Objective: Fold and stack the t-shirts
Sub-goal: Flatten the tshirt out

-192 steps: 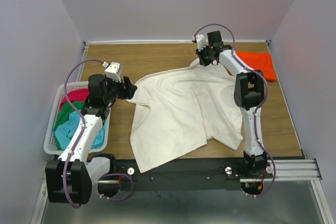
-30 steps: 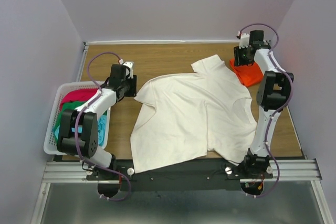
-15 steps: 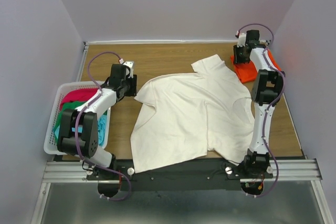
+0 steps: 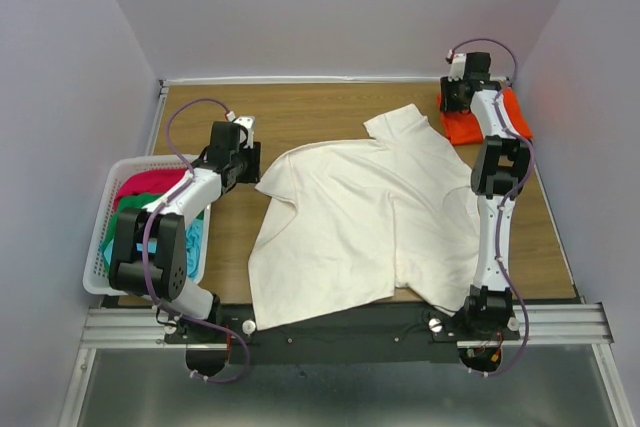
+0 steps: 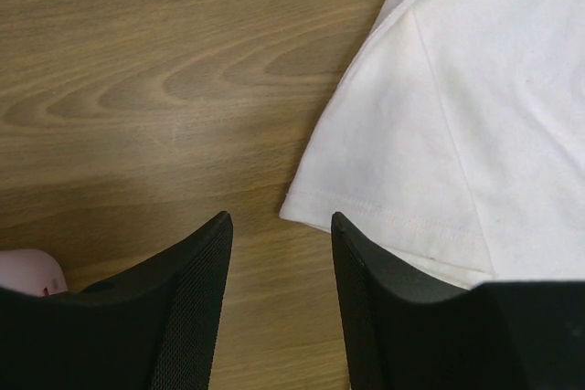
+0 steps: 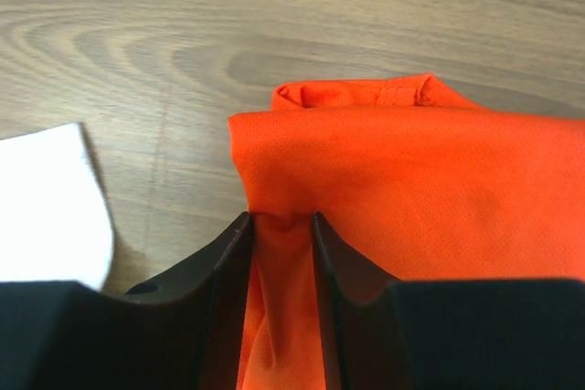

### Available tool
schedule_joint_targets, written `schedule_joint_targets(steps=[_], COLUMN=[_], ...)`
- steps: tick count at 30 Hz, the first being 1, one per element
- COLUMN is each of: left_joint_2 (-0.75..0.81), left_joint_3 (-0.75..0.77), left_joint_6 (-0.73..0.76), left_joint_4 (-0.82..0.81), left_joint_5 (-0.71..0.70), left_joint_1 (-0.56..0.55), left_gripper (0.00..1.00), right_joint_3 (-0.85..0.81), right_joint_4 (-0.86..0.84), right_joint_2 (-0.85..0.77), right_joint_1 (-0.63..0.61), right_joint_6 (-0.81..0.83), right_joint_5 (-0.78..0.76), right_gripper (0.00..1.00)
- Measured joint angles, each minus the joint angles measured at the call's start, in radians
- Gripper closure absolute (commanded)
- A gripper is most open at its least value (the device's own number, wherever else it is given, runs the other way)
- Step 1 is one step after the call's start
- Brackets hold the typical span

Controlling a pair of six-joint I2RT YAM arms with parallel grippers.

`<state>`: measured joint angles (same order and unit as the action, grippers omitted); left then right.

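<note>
Since last look, my right gripper (image 6: 280, 222) moved further into back right corner, from cream-white t-shirt (image 5: 475, 107) to orange t-shirt. Jaws part open on orange fold. My left gripper (image 5: 279, 226) lowered, jaws apart, empty, poised at cream sleeve hem. Cream shirt spread mid-table (image 5: 137, 89).

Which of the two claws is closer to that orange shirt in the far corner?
The right. The right gripper has its fingers part open at a fold of the orange t-shirt; the left gripper sits open far off on the other side, by the cream t-shirt sleeve.
</note>
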<state>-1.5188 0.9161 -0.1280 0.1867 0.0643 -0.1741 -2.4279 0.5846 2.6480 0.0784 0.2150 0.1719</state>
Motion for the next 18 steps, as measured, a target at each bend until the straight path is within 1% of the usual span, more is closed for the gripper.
schedule_joint_targets(steps=[4,8,13,18], left_joint_2=[-0.005,-0.006,-0.006,-0.005], left_joint_3=[0.011,0.016,0.017,0.016], left_joint_6=[0.0,0.0,0.0,0.0], left_joint_4=[-0.005,-0.006,-0.007,-0.007], left_joint_5=[0.0,0.001,0.006,0.008], left_joint_1=[0.0,0.0,0.0,0.0], left_gripper=[0.44,0.44,0.44,0.44], right_joint_3=[0.055,0.157,0.217,0.233], right_joint_4=[-0.008,-0.007,-0.016,-0.026], right_joint_2=[-0.038,-0.136,-0.229,-0.249], right_joint_1=[0.0,-0.001,-0.001,-0.001], right_joint_6=[-0.003,-0.009,-0.014,-0.018], right_joint_5=[0.056,0.106,0.111,0.1], right_gripper=[0.59,0.59,0.59,0.6])
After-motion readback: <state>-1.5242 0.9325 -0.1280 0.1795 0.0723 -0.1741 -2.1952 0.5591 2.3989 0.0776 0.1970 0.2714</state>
